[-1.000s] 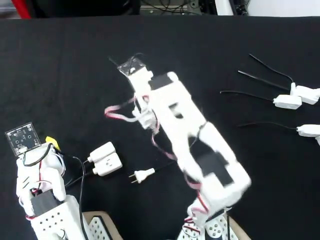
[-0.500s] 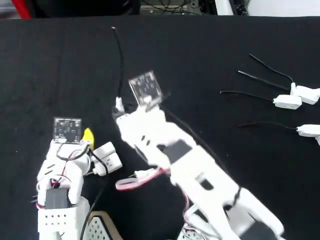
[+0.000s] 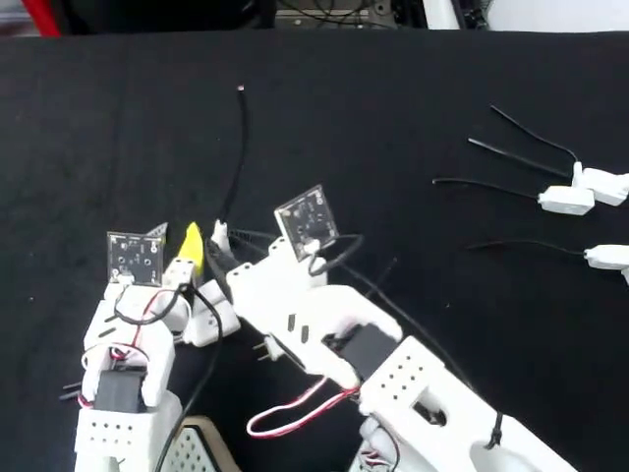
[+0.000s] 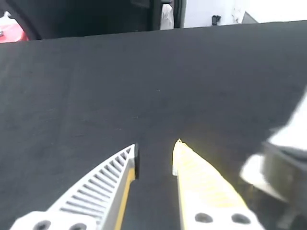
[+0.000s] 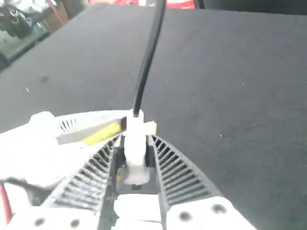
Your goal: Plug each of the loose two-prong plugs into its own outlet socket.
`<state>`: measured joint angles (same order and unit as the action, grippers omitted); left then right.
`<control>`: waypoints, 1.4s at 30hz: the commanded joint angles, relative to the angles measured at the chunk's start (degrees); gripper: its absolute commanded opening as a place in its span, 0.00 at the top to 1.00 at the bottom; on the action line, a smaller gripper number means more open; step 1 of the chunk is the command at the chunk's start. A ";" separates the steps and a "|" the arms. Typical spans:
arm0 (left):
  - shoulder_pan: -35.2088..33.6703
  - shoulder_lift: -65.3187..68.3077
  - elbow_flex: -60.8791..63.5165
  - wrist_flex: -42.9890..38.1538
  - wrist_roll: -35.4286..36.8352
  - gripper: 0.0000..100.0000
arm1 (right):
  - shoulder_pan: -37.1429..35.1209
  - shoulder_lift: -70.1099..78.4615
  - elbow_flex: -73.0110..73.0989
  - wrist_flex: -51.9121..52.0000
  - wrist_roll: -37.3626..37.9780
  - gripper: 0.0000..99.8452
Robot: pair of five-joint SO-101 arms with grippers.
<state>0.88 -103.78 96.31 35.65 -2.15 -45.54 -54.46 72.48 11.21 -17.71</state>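
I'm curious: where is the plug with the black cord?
The plug sits in the right gripper, left of centre in the high view, beside the left gripper.

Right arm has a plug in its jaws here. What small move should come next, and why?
Probably ease the right gripper toward the outlet block, prongs first. Its jaws are shut on the corded plug, which sits just beyond the block, not yet seated; the left gripper is open beside the block.

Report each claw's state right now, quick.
Left claw: open, holding nothing.
Right claw: closed on a white plug.
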 commanded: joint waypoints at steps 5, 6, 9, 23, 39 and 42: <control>7.69 -0.62 0.84 -1.32 0.88 0.86 | 2.02 -1.89 2.51 -7.12 -4.48 0.99; 7.78 -0.62 0.84 -1.32 0.88 0.86 | 2.11 -1.89 2.51 -7.12 -4.84 0.99; 7.96 -0.70 0.84 -1.32 0.88 0.86 | 2.02 -1.89 2.68 -7.12 -4.92 0.99; 8.31 -0.70 -9.19 14.59 -4.84 0.86 | 7.03 -1.71 1.19 -7.38 -5.01 0.99; 5.93 -0.70 -14.02 16.44 1.32 0.86 | -2.81 -13.76 7.16 -0.44 -5.54 0.99; 1.19 -0.70 -13.76 12.66 5.63 0.86 | -2.81 -15.52 7.16 2.20 -6.24 0.99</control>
<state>6.07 -103.78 85.93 52.09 -0.40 -47.56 -68.26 79.87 10.86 -23.16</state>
